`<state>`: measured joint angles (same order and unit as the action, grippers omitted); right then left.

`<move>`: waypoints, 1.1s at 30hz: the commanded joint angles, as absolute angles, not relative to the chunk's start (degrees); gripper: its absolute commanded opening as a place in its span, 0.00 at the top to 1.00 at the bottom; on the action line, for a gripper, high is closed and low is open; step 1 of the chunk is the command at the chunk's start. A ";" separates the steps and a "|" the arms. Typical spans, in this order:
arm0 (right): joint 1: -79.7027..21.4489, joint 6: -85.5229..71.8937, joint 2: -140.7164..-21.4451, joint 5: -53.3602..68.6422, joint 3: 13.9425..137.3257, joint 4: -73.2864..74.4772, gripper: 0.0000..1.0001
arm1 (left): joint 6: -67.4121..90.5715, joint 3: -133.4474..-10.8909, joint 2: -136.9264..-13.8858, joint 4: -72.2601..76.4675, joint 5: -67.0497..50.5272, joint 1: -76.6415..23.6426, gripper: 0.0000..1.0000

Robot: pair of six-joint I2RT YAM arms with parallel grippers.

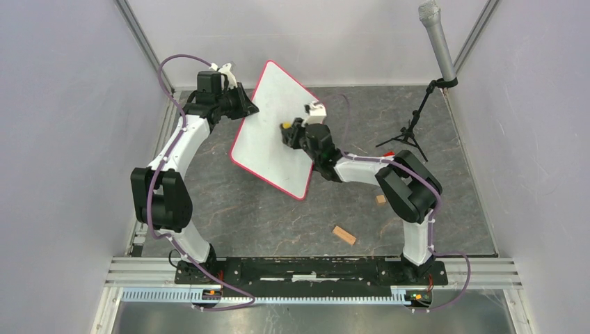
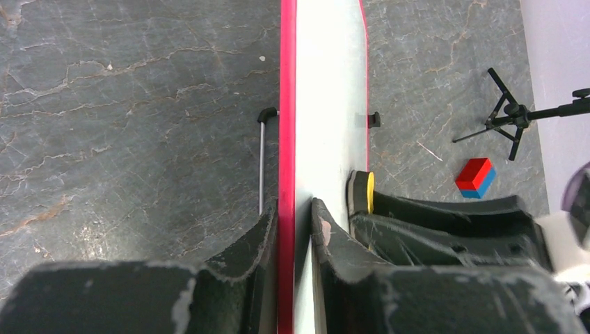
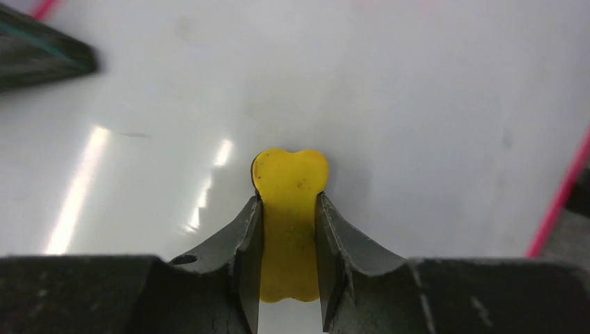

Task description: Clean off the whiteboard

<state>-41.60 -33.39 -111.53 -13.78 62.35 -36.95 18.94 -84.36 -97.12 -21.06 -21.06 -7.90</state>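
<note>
Above the rear middle of the desk (image 1: pixel 278 216): whiteboard (image 1: pixel 271 132), white face, thin red rim, raised off the surface and tilted.

Left gripper (image 2: pixel 296 209): pressed together on the whiteboard's left edge, one finger on each face.

Right gripper (image 3: pixel 289 205): pinching a yellow eraser (image 3: pixel 290 170), whose end touches the board face near its middle.

Loose items on the desk:
- tan wooden block (image 1: pixel 344 235), near the front right
- smaller tan block (image 1: pixel 380 200), just beside the right arm
- red-and-blue block (image 2: pixel 476 178)
- microphone (image 1: pixel 437 38) on a black tripod stand (image 1: pixel 407 136), rear right corner
</note>
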 commanded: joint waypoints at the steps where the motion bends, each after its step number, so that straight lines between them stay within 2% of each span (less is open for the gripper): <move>1: -45.33 -27.08 -115.47 -7.06 72.88 -28.63 0.70 | 17.87 -83.91 -96.41 -23.09 -22.10 -9.67 0.98; 5: -42.80 -27.18 -116.58 -10.34 67.11 -31.28 0.70 | 17.77 -84.86 -97.46 -23.81 -22.32 -9.67 0.98; 10: -33.93 -36.75 -117.96 -4.17 62.49 -31.61 0.70 | 18.19 -84.75 -97.25 -23.72 -22.99 -9.67 0.98; 15: -27.89 -38.03 -120.39 1.20 64.83 -28.78 0.70 | 18.04 -84.49 -97.19 -23.73 -22.75 -9.82 0.98; 25: -29.88 -29.14 -116.88 4.88 68.05 -34.98 0.69 | 16.15 -83.89 -96.11 -24.05 -19.86 -11.59 0.98; 33: -27.62 -33.38 -123.86 10.25 77.96 -32.60 0.70 | 14.92 -84.18 -96.74 -24.66 -18.45 -11.69 0.98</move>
